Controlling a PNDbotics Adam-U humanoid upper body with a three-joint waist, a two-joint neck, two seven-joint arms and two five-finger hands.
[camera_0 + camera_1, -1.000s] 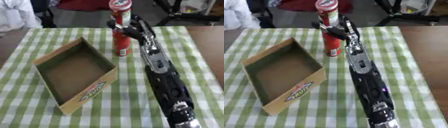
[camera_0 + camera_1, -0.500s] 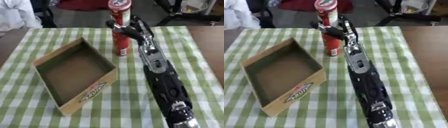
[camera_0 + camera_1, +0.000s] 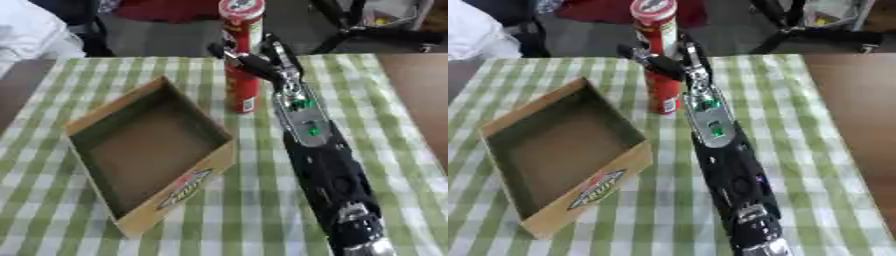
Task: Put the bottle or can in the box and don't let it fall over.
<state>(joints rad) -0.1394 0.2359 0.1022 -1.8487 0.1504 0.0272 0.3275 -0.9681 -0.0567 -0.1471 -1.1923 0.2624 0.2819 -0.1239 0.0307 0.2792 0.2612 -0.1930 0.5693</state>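
Box (image 3: pixel 149 150) — open-topped, nothing inside, toward the table's (image 3: pixel 411 165) left edge. Can (image 3: pixel 242 55) upright just off its far right corner; bare cloth between them. Right arm (image 3: pixel 319 150) bars the right side.

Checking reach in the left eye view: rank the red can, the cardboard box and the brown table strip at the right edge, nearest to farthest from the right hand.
1. Red can, inside the right hand.
2. Cardboard box, down-left of it.
3. Brown table strip, far right.
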